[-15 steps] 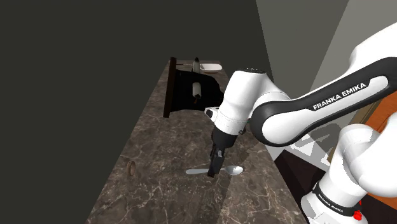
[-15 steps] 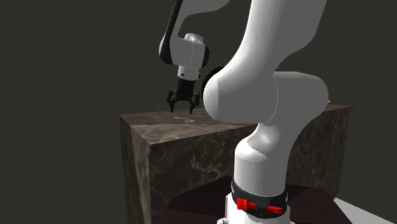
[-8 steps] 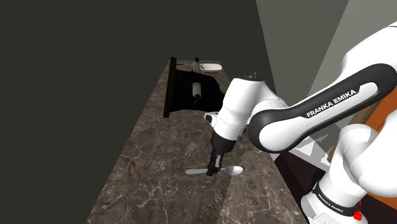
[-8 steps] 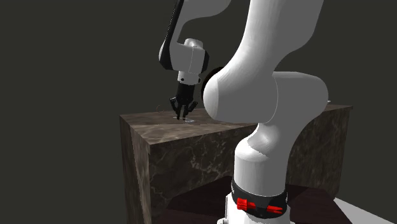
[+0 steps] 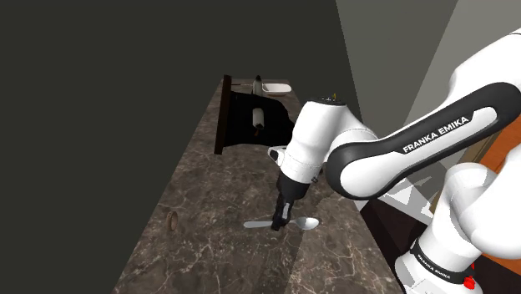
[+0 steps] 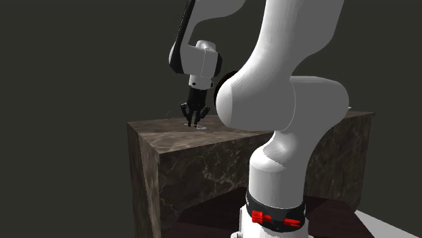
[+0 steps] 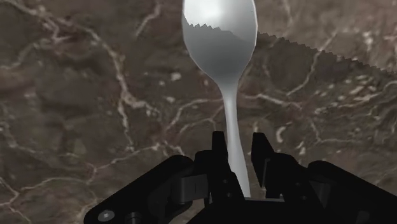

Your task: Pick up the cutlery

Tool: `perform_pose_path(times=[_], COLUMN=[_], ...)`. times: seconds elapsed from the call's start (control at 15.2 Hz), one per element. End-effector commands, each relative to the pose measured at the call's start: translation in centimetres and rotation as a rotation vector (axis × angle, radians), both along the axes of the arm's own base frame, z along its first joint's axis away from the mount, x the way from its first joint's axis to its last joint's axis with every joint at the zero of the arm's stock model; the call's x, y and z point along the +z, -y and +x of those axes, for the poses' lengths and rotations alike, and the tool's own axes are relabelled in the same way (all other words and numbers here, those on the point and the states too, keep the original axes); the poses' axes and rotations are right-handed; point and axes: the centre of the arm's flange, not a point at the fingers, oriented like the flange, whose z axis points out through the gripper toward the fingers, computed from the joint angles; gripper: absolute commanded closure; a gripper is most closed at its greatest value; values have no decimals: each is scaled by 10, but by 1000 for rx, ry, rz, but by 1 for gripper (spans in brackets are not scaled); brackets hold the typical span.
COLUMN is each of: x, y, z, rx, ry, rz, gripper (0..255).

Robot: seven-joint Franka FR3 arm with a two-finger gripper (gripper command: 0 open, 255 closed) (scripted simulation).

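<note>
Dark marble counter [image 5: 209,209], FRANKA EMIKA arm [image 5: 434,134], end effector [image 7: 238,137] straddling spoon [image 7: 219,38]

The gripper [image 6: 194,123] points down onto the far left of the dark marbled counter [image 6: 203,162], fingers close together over a faint pale sliver, probably the spoon [image 6: 201,126]. The white arm [image 6: 291,101] looms near, right.

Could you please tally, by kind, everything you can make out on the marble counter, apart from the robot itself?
Spoon: 1
Small brown item, too small to identify: 1
Dark object standing on the counter: 1
White item against that object: 1
Pale fixture beyond the dark object: 1
Total: 5
</note>
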Motion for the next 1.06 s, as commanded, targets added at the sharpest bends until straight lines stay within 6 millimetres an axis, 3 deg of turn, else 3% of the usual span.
perform_pose_path(times=[0.0,0.86,0.99], x=[9,77,78], y=[0,0,0], z=[0,0,0], rx=[0,0,0], ry=[0,0,0], rz=[0,0,0], gripper=[255,255,255])
